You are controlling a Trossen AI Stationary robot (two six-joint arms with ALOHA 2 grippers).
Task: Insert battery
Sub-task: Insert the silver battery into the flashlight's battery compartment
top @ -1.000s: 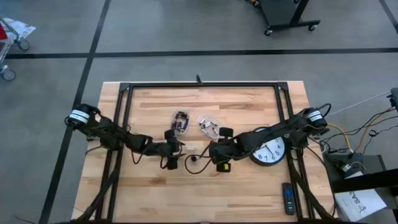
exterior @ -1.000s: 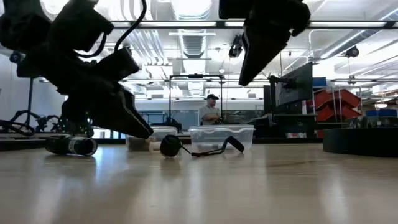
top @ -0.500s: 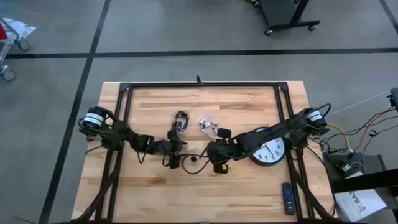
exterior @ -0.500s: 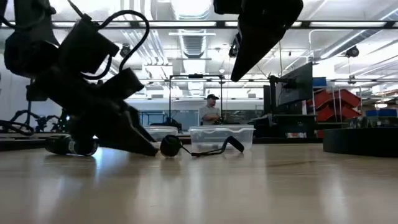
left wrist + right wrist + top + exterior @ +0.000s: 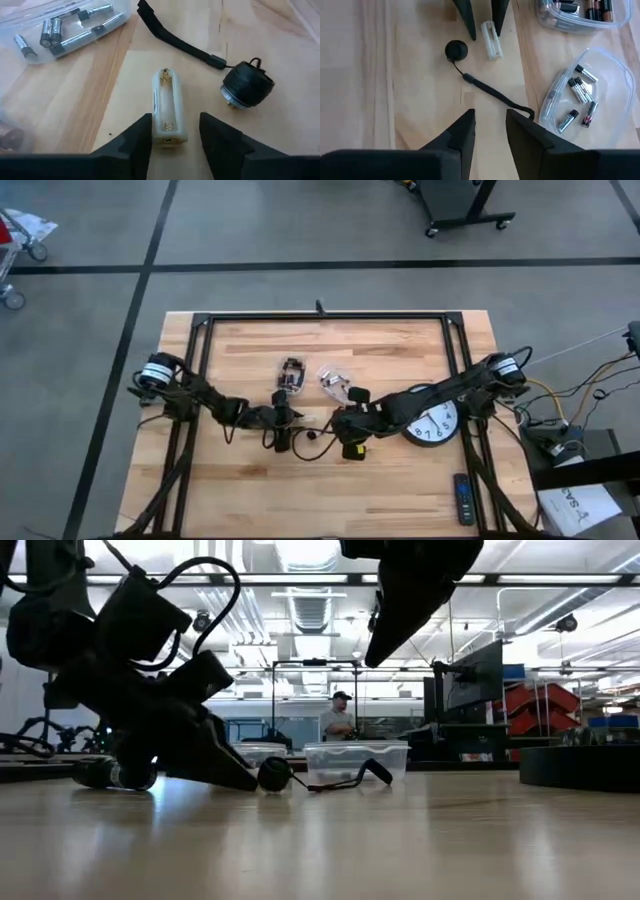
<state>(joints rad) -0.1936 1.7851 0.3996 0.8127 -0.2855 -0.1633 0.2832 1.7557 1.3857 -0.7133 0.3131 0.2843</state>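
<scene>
While my left arm reached in over the last second, the right one barely shifted, so here is how things stand

What changed: my left claw [image 5: 170, 145] has come forward and down to the bench [image 5: 400, 480]; it was lifted and farther back a second ago, and now sits low against the wood in the low view

What that means: I judge this as the end of the approach to the holder, with the grasp not yet made and no battery loaded

Battery holder [image 5: 168, 107]: a pale, empty cradle lying flat on the bench, lengthwise between my left fingers [image 5: 132, 142], its near end just inside their tips, touching neither as far as I can tell

Left claw state: partly open, fingers standing either side of the holder with a gap showing only on the right

Right claw [image 5: 489, 131]: hovering above the bench, parted a little, holding nothing, looking down on the lanyard [image 5: 492, 93] and the black cap [image 5: 456, 49]

Batteries [image 5: 577, 90]: loose in a clear tray just beside the lanyard, well apart from the holder

Next: close on the holder, gently, since it may skid on the wood
</scene>
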